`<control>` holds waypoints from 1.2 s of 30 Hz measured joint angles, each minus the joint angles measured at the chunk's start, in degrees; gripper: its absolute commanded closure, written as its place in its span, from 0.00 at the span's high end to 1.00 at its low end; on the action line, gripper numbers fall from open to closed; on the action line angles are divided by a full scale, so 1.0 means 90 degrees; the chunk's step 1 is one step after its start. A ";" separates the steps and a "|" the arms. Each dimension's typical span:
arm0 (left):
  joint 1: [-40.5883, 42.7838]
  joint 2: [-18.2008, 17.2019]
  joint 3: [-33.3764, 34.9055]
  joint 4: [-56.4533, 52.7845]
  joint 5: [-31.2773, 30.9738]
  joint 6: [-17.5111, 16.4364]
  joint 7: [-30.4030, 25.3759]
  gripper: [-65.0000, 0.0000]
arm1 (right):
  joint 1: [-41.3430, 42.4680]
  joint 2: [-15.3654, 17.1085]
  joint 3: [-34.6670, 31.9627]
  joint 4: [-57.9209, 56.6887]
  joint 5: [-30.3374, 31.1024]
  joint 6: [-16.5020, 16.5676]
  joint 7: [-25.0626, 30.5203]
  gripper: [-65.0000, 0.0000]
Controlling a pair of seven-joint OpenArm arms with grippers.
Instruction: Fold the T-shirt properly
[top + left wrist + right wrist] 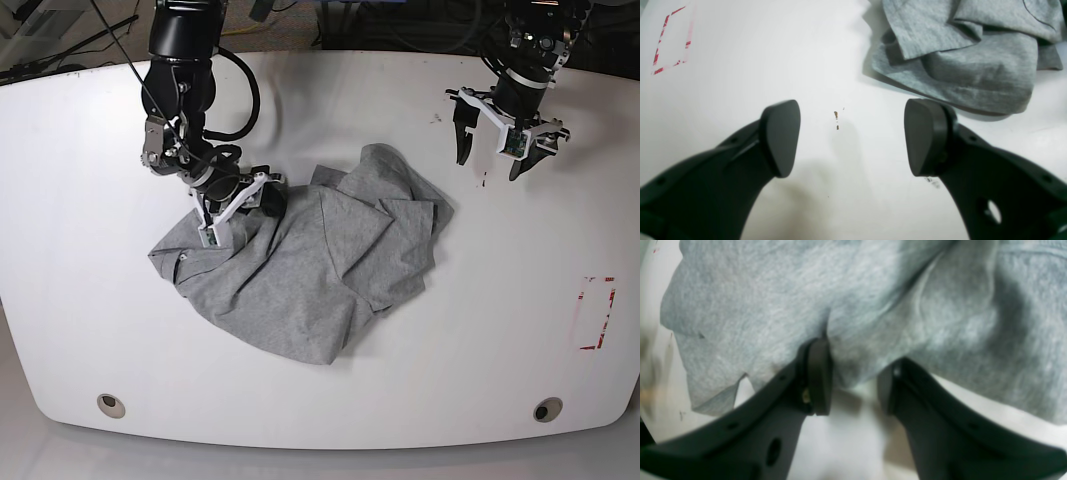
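Lying on table: one T-shirt [300, 270], light heather-grey knit, soft and heavily wrinkled, bunched in an irregular heap near the middle of the white table [330, 100]; several overlapping folds, stitched hems visible in the left wrist view [973, 63].
Table: one smooth white top with rounded corners; two round metal-ringed holes near its front edge, one at [111, 405] and one at [546, 410].
Marking: one red outlined rectangle [595, 312], its lines broken, near the table's edge on the left arm's side, well apart from the shirt; also seen in the left wrist view [671, 40].
Stains: a few small brown specks [836, 120] on the bare tabletop between the left fingers.
Left gripper [497, 158]: two matte black fingers with flat rounded pads [781, 136], spread wide, nothing between them; hangs over bare table, near the heap's edge but apart from it.
Right gripper [235, 205]: two matching black fingers, down at the heap's edge on its own side; jaws partly drawn in with a fold of grey fabric [853, 350] between the pads. Whether the fold is firmly pinched, cannot tell.
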 measured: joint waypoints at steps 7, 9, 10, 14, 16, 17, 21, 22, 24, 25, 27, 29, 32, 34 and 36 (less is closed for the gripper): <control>-0.0015 0.0000 0.0000 -0.0027 0.0000 0.0000 -0.0002 0.69 | 0.0000 0.0083 -0.0002 -0.0007 0.0000 0.0000 0.0044 0.17; -0.0012 0.0000 0.0002 -0.0070 0.0000 0.0000 0.0000 0.69 | 0.0000 0.0104 0.0000 -0.0005 -0.0002 -0.0002 0.0046 0.00; -0.0015 0.0000 0.0017 -0.0080 0.0000 0.0000 0.0000 0.69 | 0.0000 0.0112 0.0002 -0.0005 -0.0022 0.0000 0.0046 0.00; -0.0017 0.0000 0.0036 -0.0080 0.0000 -0.0002 0.0000 0.69 | -0.0036 0.0197 -0.0017 0.0039 -0.0005 -0.0002 0.0075 0.00; -0.0015 0.0000 0.0036 -0.0080 0.0000 0.0002 0.0000 0.69 | -0.0078 0.0250 -0.0015 0.0187 -0.0041 0.0000 0.0070 0.00; -0.0015 0.0000 0.0036 -0.0080 0.0000 0.0002 0.0002 0.69 | -0.0092 0.0291 -0.0010 0.0277 -0.0049 0.0002 0.0073 0.00; -0.0104 -0.0005 0.0160 -0.0085 0.0002 0.0002 0.0012 0.69 | -0.0136 0.0474 -0.0015 0.0682 -0.0049 0.0012 0.0017 0.00; -0.0148 -0.0012 0.0233 -0.0095 0.0005 0.0022 0.0019 0.69 | -0.0143 0.0534 -0.0015 0.0865 -0.0053 0.0007 0.0010 0.00; -0.0250 -0.0034 0.0440 -0.0151 0.0002 0.0027 0.0015 0.69 | -0.0073 0.0709 -0.0012 0.1311 -0.0066 -0.0005 0.0027 0.00; -0.0265 -0.0032 0.0515 -0.0216 0.0000 0.0005 -0.0010 0.69 | -0.0024 0.0765 -0.0010 0.1474 -0.0044 0.0024 0.0034 0.00; -0.0262 -0.0034 0.0670 -0.0340 0.0002 0.0005 -0.0019 0.69 | 0.0134 0.0928 -0.0017 0.1766 -0.0061 0.0083 -0.0012 0.00; -0.0245 -0.0041 0.0850 -0.0464 0.0036 -0.0007 0.0029 0.69 | 0.0364 0.1107 -0.0017 0.2013 0.0024 0.0085 0.0034 0.00; -0.0299 -0.0073 0.1197 -0.0483 0.0420 0.0029 0.0294 0.69 | 0.0724 0.1328 -0.0046 0.2246 0.0044 0.0238 0.0027 0.00; -0.0335 -0.0051 0.1457 -0.0483 0.0622 0.0024 0.0430 0.69 | 0.1066 0.1469 -0.0056 0.2268 0.0015 0.0474 -0.0041 0.00; -0.0347 -0.0024 0.1620 -0.0483 0.0678 -0.0027 0.0427 0.69 | 0.1443 0.1583 -0.0056 0.2268 0.0000 0.0585 -0.0070 0.00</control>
